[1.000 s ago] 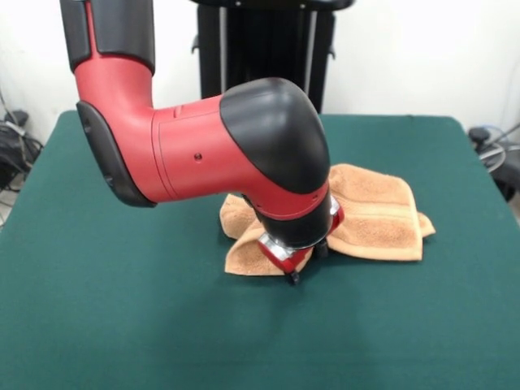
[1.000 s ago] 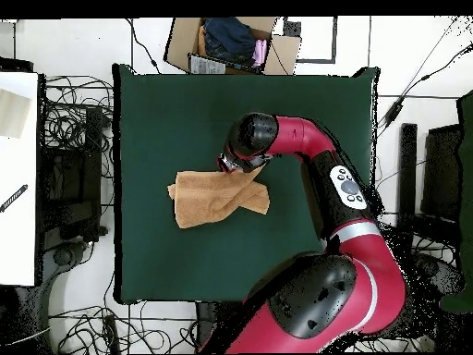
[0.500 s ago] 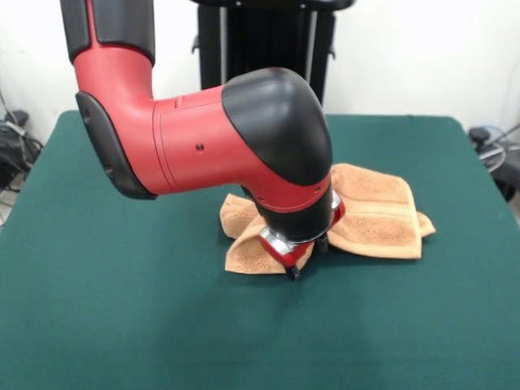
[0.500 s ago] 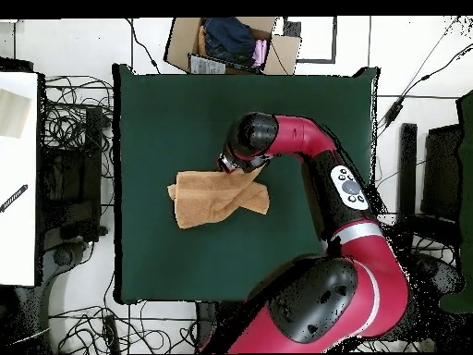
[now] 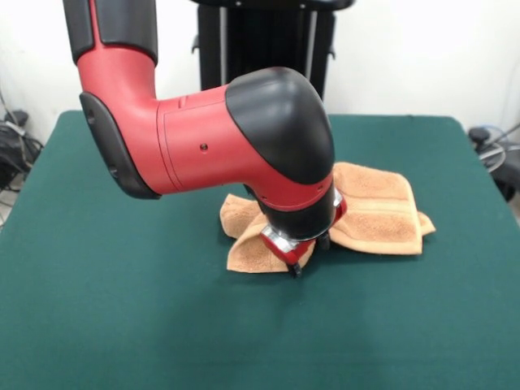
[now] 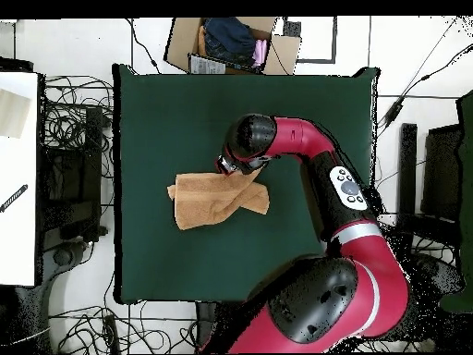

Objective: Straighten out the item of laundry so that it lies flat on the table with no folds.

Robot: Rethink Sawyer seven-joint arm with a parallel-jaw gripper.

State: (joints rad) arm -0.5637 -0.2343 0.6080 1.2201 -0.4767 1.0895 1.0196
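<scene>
The orange-tan hand towel (image 5: 367, 213) is lying near the middle of the green table (image 5: 122, 325), and it is not flat yet. In the front view one part is lying folded over on the left near side, making a thick flap with a rounded corner, while the right part is spreading out wider and is showing a ribbed band. In the overhead view the towel (image 6: 214, 198) is looking like a long folded shape with one corner crossing over another, so at least one fold is remaining.

The gripper (image 5: 294, 262) is hanging low at the near edge of the folded flap, touching it or just beside it; I cannot tell which. The fingertips are showing below the wrist, and they are apart, not clamped on the cloth.

In my judgement the task is only beginning: the flap is waiting to be opened, and the whole towel is needing smoothing.
</scene>
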